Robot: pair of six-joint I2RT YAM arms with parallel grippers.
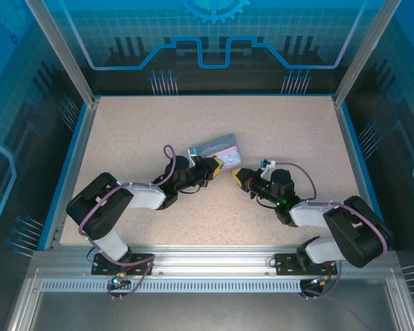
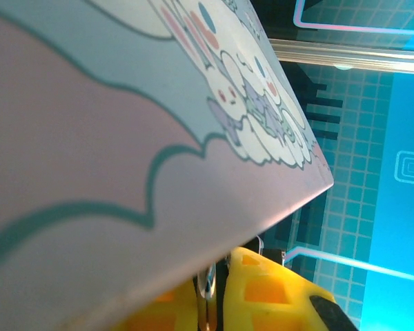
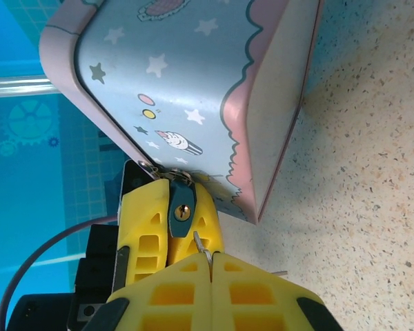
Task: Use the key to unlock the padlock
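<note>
Right wrist view tells the story: the padlock (image 3: 181, 207) hangs at the lower corner of the cartoon tin (image 3: 193, 83). Its dark body faces the camera with the brassy keyhole (image 3: 183, 212) in plain sight, and the left fingers (image 3: 143, 221) are clamped on either side of it. Down below, the right fingers (image 3: 172, 296) are pressed together on the key (image 3: 203, 248), with only a thin sliver poking out past the tips. Here's the relation that matters: the key's tip sits just below and a shade to the right of the keyhole, close but apart, its long axis pointing up toward the lock. My read is that the right arm, the nearer one for this job, needs a small shift left to line the blade up before it pushes in. In the top external view the two arms meet nose to nose over the bench (image 1: 159, 124), just in front of the tin. The left wrist view has the tin's white cartoon animals up close, and something metallic pinched between yellow fingers, too blurred to name. There are stars and pastel clouds on the tin, but no writing or brand I can read.
</note>
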